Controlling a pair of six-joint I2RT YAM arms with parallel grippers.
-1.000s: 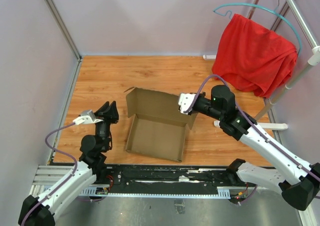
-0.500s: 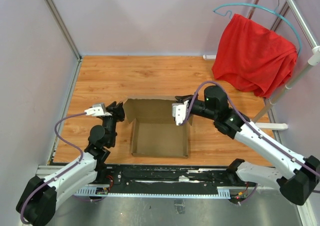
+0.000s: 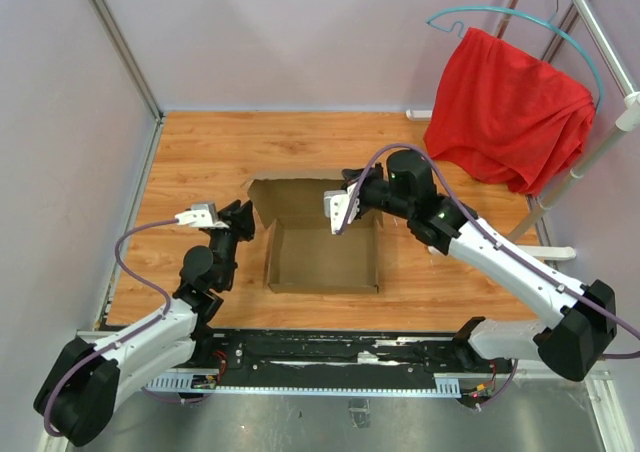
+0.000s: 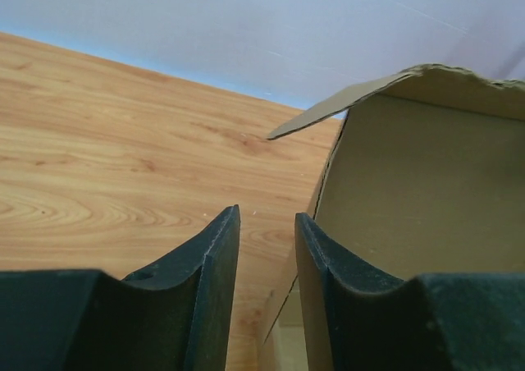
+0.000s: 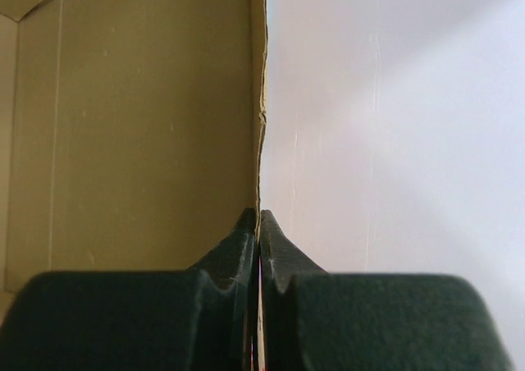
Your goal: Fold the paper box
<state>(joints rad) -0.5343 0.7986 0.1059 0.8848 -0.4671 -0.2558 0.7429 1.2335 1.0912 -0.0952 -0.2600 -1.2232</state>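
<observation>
Top external view shows one box (image 3: 322, 262) lying partly formed on the wooden surface (image 3: 200, 152), its side walls raised, its top open and a far panel tilting up behind it. At the box's far right corner the right claw (image 5: 259, 223) is closed tight on the thin edge of a cardboard panel, probably to hold that panel upright along its crease while the rest is shaped. Just left of the box the left claw (image 4: 267, 223) has a narrow gap between its jaws and nothing in it. It points at the box's left wall, where a loose flap sticks out, so it seems placed to push or tuck that flap. Well beyond the box to the right, one red cloth (image 3: 505, 112) hangs on one teal hanger (image 3: 470, 14). Counted: one box, two claws, one cloth, one hanger.
</observation>
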